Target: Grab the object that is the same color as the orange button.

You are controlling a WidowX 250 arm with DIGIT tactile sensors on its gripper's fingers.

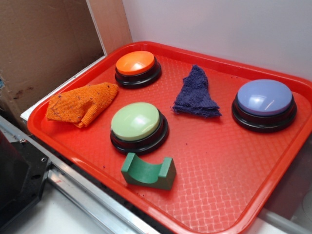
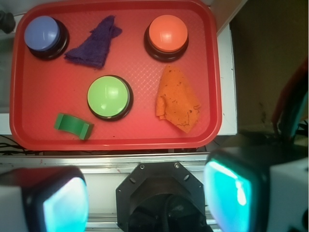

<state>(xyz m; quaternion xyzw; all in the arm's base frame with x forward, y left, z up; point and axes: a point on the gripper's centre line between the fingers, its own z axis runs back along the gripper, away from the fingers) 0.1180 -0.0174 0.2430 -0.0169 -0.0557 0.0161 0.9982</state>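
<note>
Red tray (image 1: 229, 195) holds six items. Orange button (image 1: 136, 63) sits at the back left of the tray in the exterior view. The orange rag (image 1: 83, 103) lies flat and crumpled near the tray's left rim, just beside the green button (image 1: 136, 122) and nearer the camera than the orange button; it touches neither. The purple rag (image 1: 196, 93) lies mid-tray, between the orange button and the lavender button (image 1: 264, 97). A green block (image 1: 148, 171) rests near the front rim.

The gripper (image 2: 147, 198) shows only in the wrist view, high above the tray and off its near edge. Its two fingers stand wide apart at the bottom corners of that view, with nothing between them. It is not over the target; from this view the orange rag (image 2: 176, 99) lies ahead and to the right.

Assessment: the approach has not begun. Risks noted:
- The rag sits close to the tray's raised rim; a finger descending on that side may strike the rim and miss the cloth.
- The rag is thin and lies flat on textured plastic; a shallow descent may close on air, a deep one may jam the fingers on the tray.
- The green button is close by; a wide opening may clip its dome.
- Orange on red gives poor contrast; the rag's edge may be misjudged.
</note>
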